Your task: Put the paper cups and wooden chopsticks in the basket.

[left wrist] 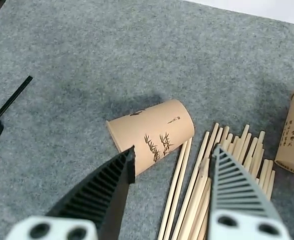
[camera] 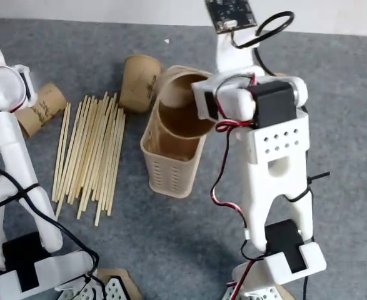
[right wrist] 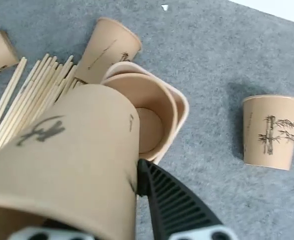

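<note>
My right gripper (right wrist: 117,186) is shut on a paper cup (right wrist: 71,165), held tilted just above the cream basket (camera: 170,169). The basket's rim (right wrist: 183,107) surrounds another cup (right wrist: 149,107) that sits inside. My left gripper (left wrist: 174,150) hangs open over a cup (left wrist: 152,132) lying on its side, at the far-left end of the table (camera: 42,109). Beside that cup is a spread of wooden chopsticks (camera: 89,153), also visible between the open fingers (left wrist: 197,190). One more cup (camera: 139,81) lies behind the basket, and another cup (right wrist: 273,131) sits to the basket's right.
Grey felt covers the table (camera: 170,250). A black cable tie (left wrist: 11,100) sticks out from a black object near the left arm. The right arm's white body (camera: 277,162) and red wires stand close to the basket's right side.
</note>
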You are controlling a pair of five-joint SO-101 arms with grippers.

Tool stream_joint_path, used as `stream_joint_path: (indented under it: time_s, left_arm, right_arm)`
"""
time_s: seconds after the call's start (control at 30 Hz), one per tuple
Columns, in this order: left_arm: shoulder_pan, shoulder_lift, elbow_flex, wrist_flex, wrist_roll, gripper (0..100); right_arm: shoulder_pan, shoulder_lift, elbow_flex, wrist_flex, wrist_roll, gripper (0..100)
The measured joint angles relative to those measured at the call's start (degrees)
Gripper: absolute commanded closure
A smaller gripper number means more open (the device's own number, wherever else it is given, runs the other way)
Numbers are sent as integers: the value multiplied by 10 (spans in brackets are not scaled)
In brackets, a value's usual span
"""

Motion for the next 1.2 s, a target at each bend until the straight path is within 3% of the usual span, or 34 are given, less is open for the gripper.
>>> stream_joint_path:
  time_s: [0.6, 0.83, 1.2]
  left_arm:
    - [0, 0, 0, 0, 0, 748]
    - [0, 0, 0, 0, 0, 748]
    - [-4, 0, 0, 0, 0, 748]
  right_arm:
    - [29, 56, 23, -1, 4, 983]
    - [32, 50, 23, -25, 4, 805]
    - [52, 27, 23, -149, 4, 798]
